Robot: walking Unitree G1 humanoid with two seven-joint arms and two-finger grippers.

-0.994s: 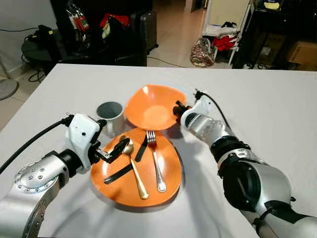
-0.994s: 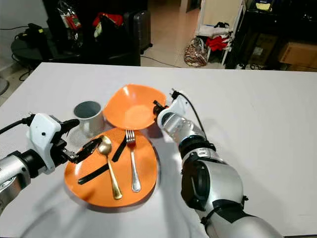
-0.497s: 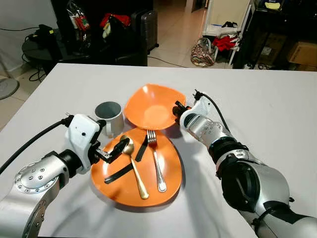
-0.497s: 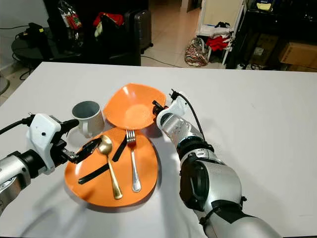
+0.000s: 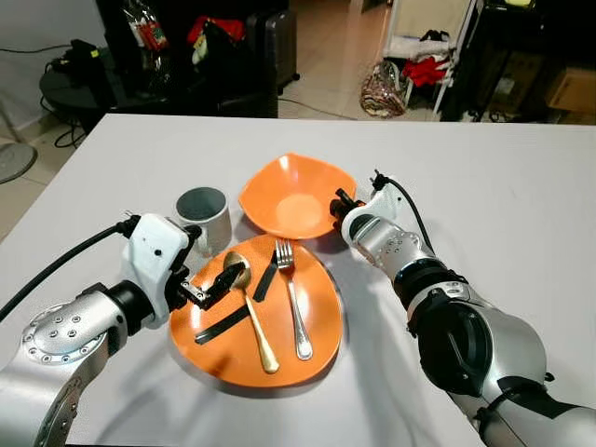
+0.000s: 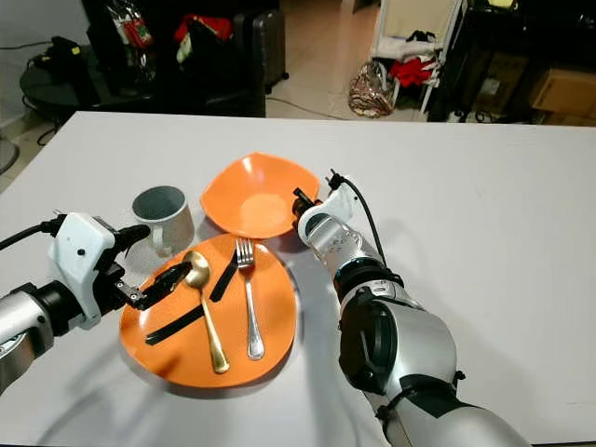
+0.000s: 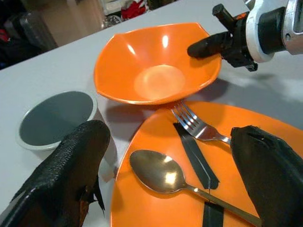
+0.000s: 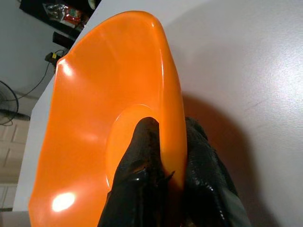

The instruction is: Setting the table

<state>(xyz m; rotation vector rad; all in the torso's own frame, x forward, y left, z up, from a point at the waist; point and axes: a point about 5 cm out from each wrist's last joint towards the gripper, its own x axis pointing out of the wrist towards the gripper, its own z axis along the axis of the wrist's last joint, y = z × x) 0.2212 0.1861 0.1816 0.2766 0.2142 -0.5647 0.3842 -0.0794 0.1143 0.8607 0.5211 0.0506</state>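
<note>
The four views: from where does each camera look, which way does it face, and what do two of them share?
Left eye view: from the head, forward and down at the table; both silver arms show.
Right eye view: the same scene from the other eye.
Left wrist view: along the open left tool, over the spoon on the plate.
Right wrist view: along the right tool, shut on the bowl rim.
Shared: both wrist views show the bowl.
</note>
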